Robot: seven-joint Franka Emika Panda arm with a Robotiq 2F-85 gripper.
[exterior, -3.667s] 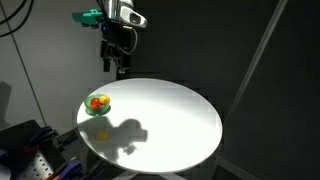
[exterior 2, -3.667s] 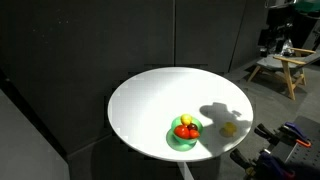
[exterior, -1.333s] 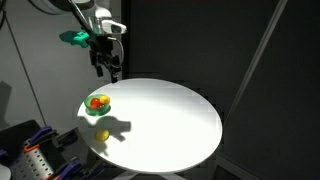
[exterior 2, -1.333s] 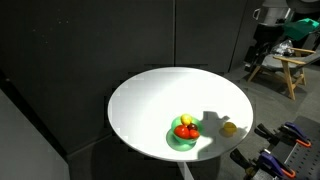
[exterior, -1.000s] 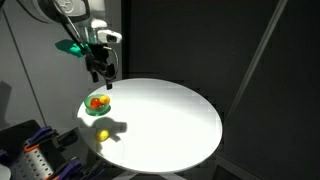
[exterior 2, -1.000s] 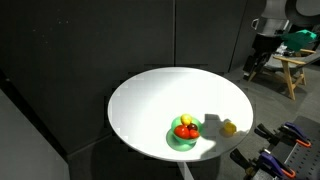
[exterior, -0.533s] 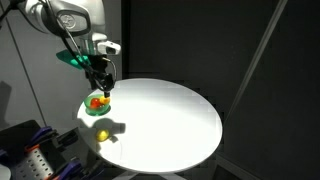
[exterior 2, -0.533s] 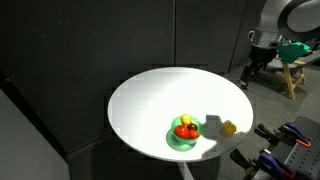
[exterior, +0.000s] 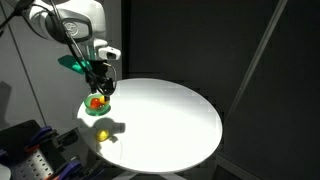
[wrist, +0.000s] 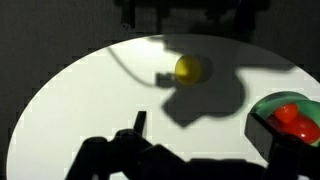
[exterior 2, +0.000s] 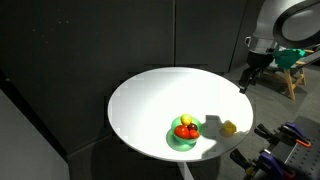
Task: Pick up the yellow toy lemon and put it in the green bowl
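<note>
Robotiq gripper (exterior: 101, 90) is hanging in the air over the bowl-and-lemon side of the round white table (exterior 2: 150, 100), w/ nothing in it. In the wrist view its two dark fingers are showing apart at the bottom of frame, so the jaws are reading as spread, prob. ready for a grab. The small, rounded, bright yellow toy lemon (wrist: 187, 68) is sitting bare on the tabletop near the shallow round green bowl (exterior 2: 182, 144), not touching it, i.e. not yet picked. Bowl is already holding red-orange toy pieces (exterior 2: 184, 130), so the lemon is prob. needing a drop from above. Lemon is looking smooth, hard plastic, approx. egg-shaped, likely to roll or squirt out if pinched off-centre. Bowl is looking thin, light plastic w/ a low rim. Table is looking matte and flat, w/ the arm's dark shadow (wrist: 200, 100) falling right beside the lemon.
</note>
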